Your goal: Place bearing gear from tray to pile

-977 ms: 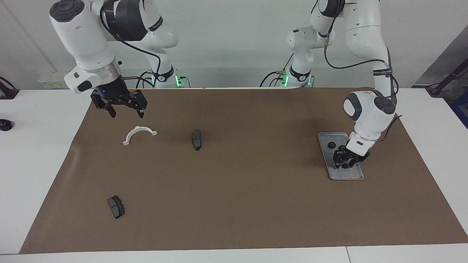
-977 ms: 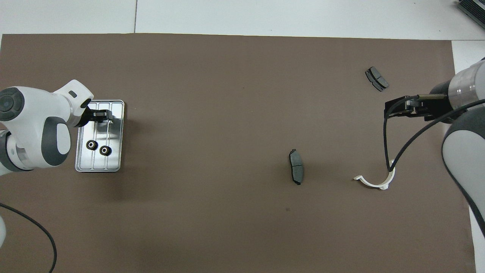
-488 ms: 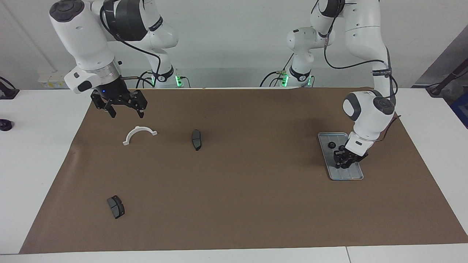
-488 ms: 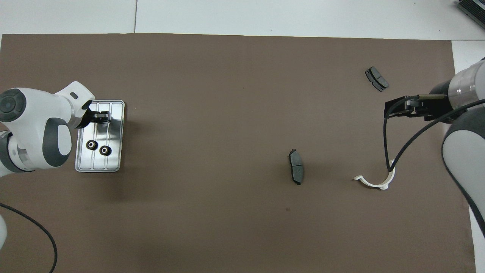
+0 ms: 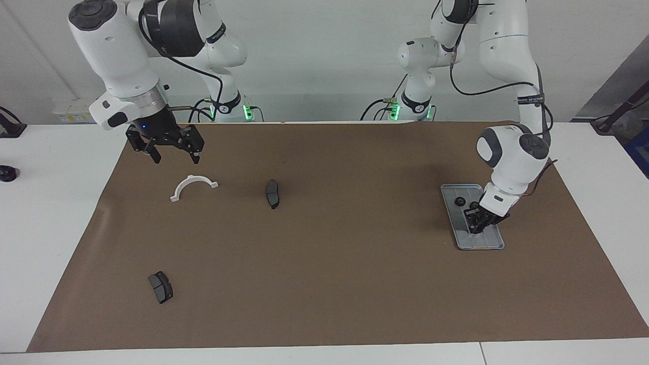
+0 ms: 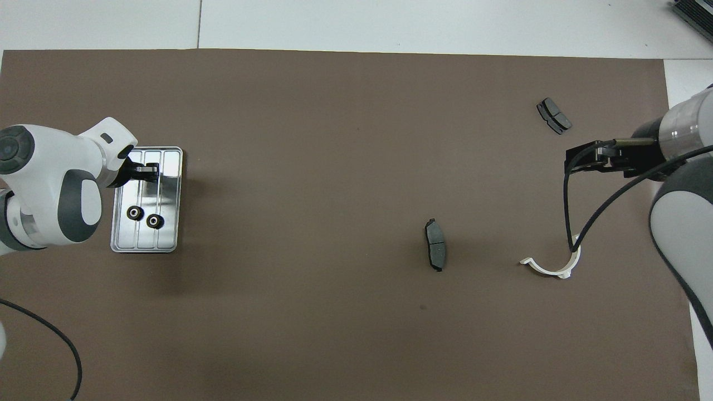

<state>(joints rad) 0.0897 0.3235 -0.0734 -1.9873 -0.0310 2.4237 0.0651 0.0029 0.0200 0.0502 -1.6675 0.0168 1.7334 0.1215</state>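
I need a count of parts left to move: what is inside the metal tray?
Two black gears lie in the tray. The left gripper is over its other end; whatever lies under it is covered.

No legible text, labels, brands or numbers in either view. Dark bands on the left arm (image 5: 530, 99) and the right arm (image 5: 216, 33) carry pale lettering, too small to read. No markings readable on the tray (image 6: 170, 167).
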